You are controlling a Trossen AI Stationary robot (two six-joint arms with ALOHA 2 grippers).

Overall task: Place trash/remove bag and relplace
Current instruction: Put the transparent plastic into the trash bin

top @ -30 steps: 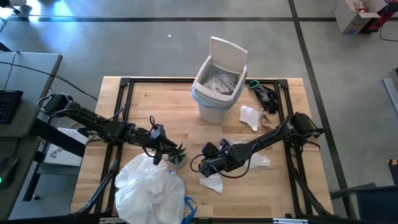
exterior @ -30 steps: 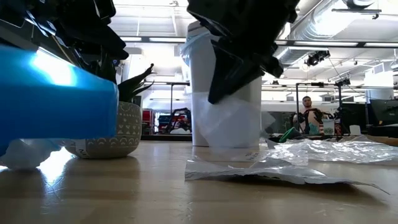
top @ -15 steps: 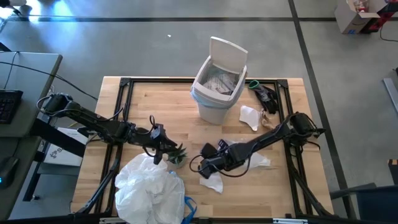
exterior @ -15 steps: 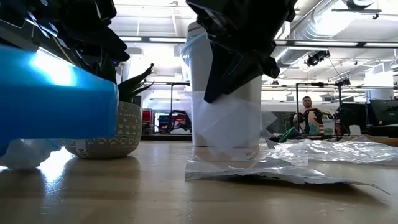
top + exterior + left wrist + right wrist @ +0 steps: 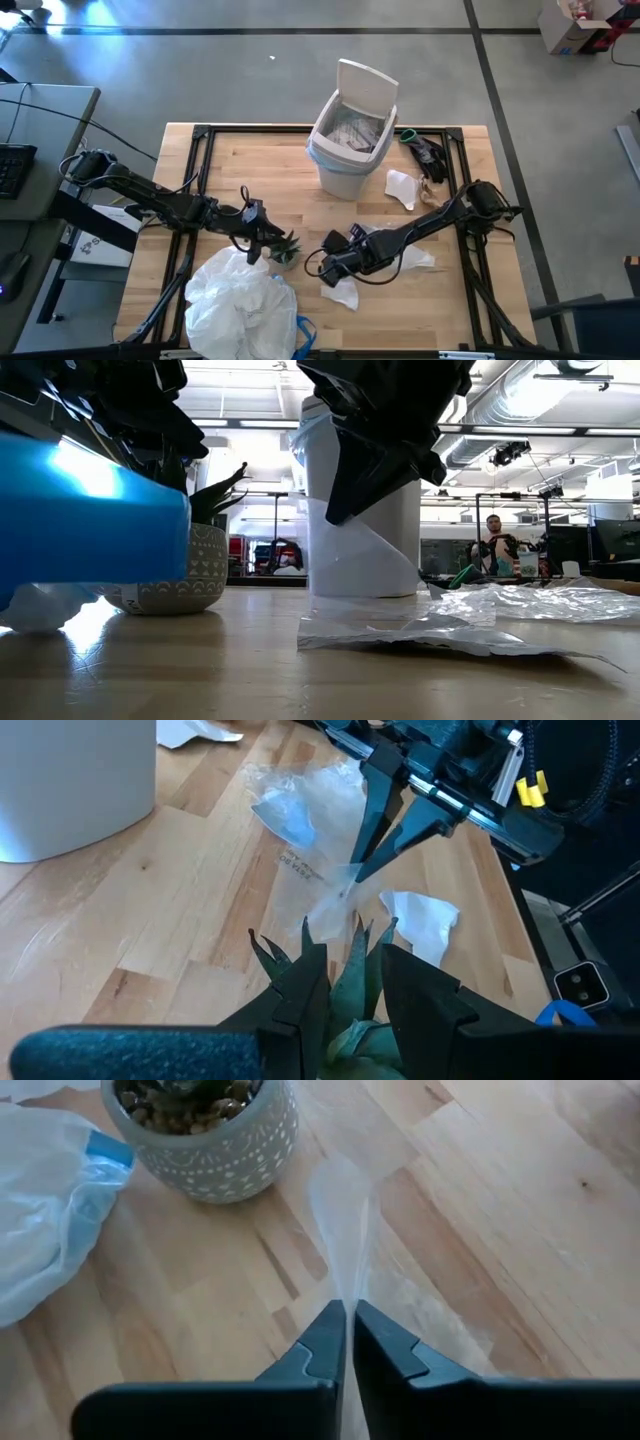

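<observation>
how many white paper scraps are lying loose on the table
2 that I can make out: one white crumpled paper scrap beside the white plastic bin, another near the right gripper. More may hide under the clear wrapper.

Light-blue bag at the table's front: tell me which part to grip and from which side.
Pinch a raised fold on top of the bag, coming straight down. It lies as a loose crumpled mound whose ridges stand up. The left end effector, open at the potted plant beside it, seems nearest; the right end effector is shut on a clear wrapper.
</observation>
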